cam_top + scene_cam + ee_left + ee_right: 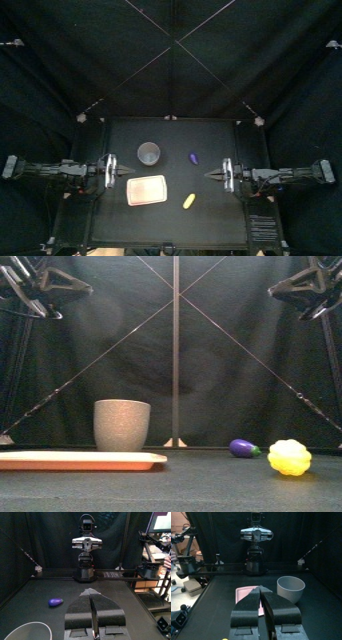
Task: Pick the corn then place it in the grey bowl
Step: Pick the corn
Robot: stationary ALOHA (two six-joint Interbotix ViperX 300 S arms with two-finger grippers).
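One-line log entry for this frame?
corn: on table, untouched | grey bowl: upright | left claw: shut, parked | right claw: shut, parked

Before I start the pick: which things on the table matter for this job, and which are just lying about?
For the job:
- yellow corn, near the table's front
- grey bowl, standing upright towards the back

Lying about:
- pink tray, with nothing on it
- small purple toy, right of the bowl

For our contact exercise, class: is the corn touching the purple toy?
Apart. The top view shows bare table between the corn and the purple toy, which lies farther back. The front view only makes them look close.
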